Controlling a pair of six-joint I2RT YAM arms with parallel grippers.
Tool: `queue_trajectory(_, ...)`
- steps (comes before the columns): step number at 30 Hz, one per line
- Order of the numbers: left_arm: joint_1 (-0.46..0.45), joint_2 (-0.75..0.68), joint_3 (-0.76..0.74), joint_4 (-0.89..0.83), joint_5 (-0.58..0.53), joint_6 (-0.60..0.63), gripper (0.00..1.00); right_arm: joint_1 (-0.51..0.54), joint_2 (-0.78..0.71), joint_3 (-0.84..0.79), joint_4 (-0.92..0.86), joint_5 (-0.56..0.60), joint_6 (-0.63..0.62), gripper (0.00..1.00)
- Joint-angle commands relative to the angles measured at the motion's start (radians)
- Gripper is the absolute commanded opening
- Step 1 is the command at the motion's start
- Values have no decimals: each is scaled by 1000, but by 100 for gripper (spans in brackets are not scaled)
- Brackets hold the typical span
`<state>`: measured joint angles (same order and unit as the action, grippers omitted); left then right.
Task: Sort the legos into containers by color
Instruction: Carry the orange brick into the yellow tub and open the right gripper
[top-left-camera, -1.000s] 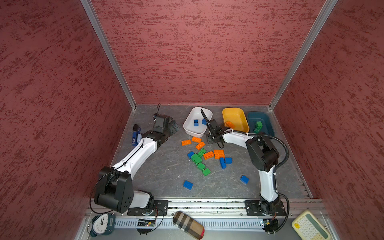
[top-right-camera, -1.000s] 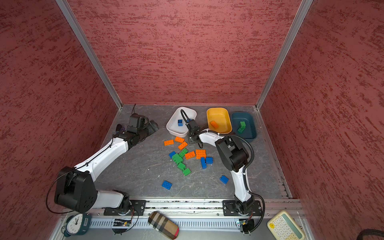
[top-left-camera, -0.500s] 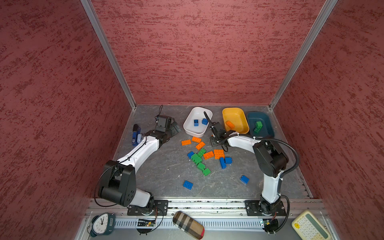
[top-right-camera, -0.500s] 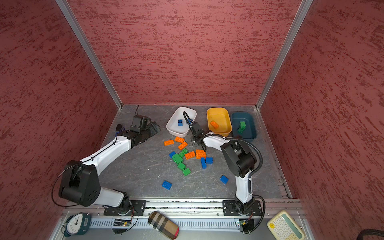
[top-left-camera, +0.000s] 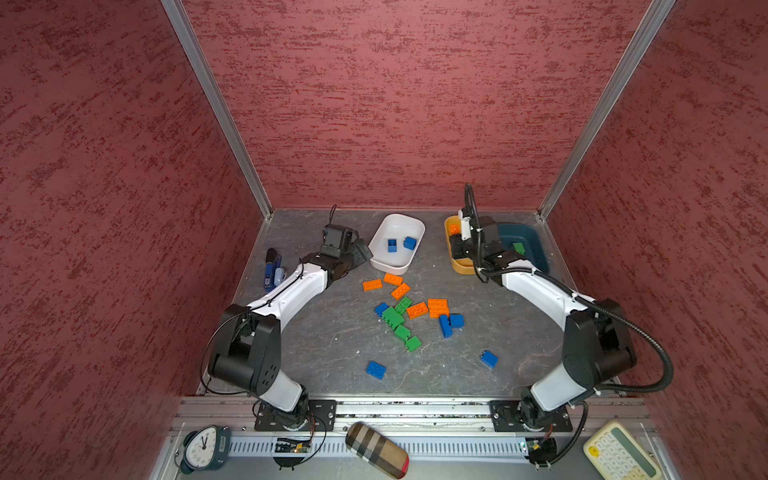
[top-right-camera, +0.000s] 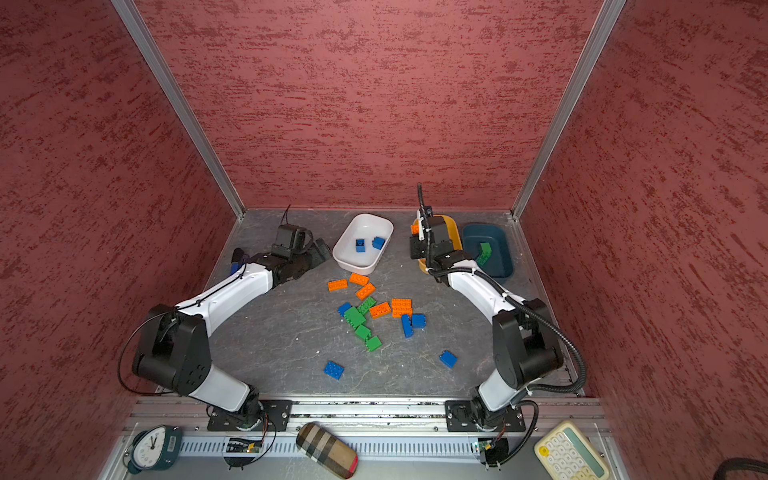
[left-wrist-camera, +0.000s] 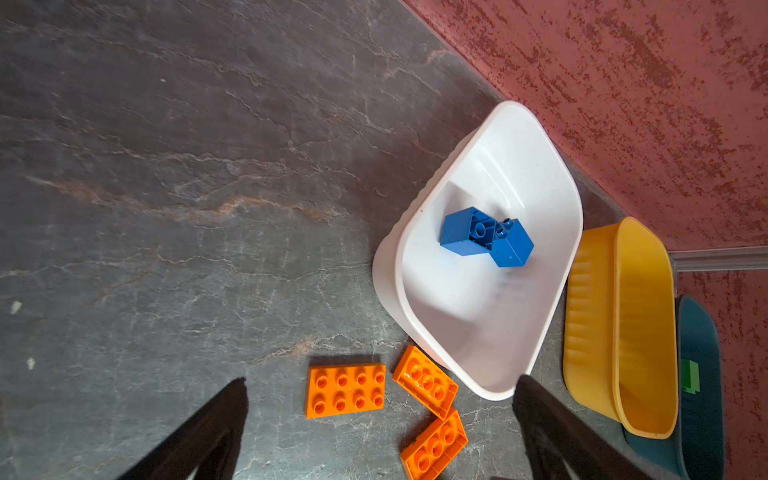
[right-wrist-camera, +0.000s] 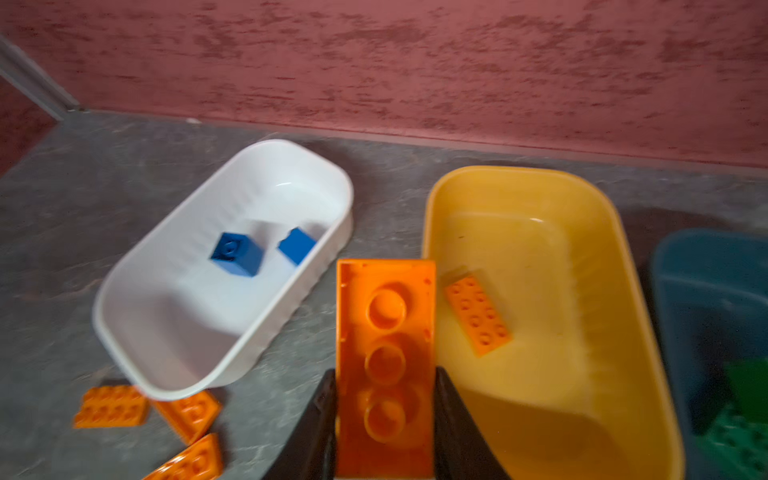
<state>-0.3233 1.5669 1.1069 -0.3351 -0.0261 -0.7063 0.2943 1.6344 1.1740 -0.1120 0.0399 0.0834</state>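
Legos (top-left-camera: 417, 310) lie mostly in a loose cluster at the middle of the bench (top-left-camera: 316, 353): flat orange plates, green bricks and blue bricks, some studs up, their long axes pointing in no common direction. Two blue ones sit apart, nearer the front edge (top-left-camera: 375, 369) (top-left-camera: 489, 358). Three orange plates (left-wrist-camera: 345, 388) lie just beside the near end of the white tub (top-left-camera: 417, 227). That tub stands aslant by the far edge and holds two blue bricks (top-left-camera: 409, 242); in the left wrist view one of them shows its hollow underside.

The right gripper (right-wrist-camera: 385, 376) is clamped on an orange oblong lego (right-wrist-camera: 384, 316), its fingers pressing the two long sides. The lego's long axis runs straight out in line with the fingers, and its hollow underside faces the wrist camera. It hangs over the yellow-orange tub (right-wrist-camera: 519, 172), at the rim that faces the white tub. Inside this tub one orange plate (right-wrist-camera: 478, 316) lies flat, studs up, aslant to the tub's walls.

The dark teal tub (top-left-camera: 536, 253) stands just beside the yellow-orange one, toward the far right corner, with a green lego (top-left-camera: 518, 248) in it.

The left gripper (left-wrist-camera: 381, 379) has its jaws spread wide and holds nothing. It hovers beside the white tub, on the side toward the left edge. A blue-and-black gadget (top-left-camera: 272, 270) lies along the left edge.
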Motion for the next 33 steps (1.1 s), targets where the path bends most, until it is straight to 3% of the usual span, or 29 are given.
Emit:
queue_trajectory(1, -6, 22, 24, 10, 40, -1, 99, -92, 105, 74, -43, -60, -161, 19)
queue_trajectory(7, 12, 60, 33, -23, 109, 5, 99, -206, 342, 358, -299, -166, -310, 20)
queue_trajectory(12, 24, 74, 16, -18, 139, -1, 100, -208, 480, 545, -447, -125, -418, 24)
queue_trajectory(19, 23, 84, 28, -17, 146, -1, 99, -203, 581, 754, -584, -115, -362, 47)
queue_trajectory(29, 22, 84, 39, -9, 156, -2, 99, -178, 325, 551, -490, -208, -176, 78)
queue_trajectory(30, 20, 81, 39, -5, 160, -3, 99, -168, 282, 502, -461, -204, -154, 92)
queue_trajectory(31, 18, 79, 39, 1, 164, -6, 100, -159, 240, 456, -436, -201, -132, 99)
queue_trajectory(33, 13, 75, 41, 9, 167, -11, 99, -138, 163, 366, -388, -188, -62, 99)
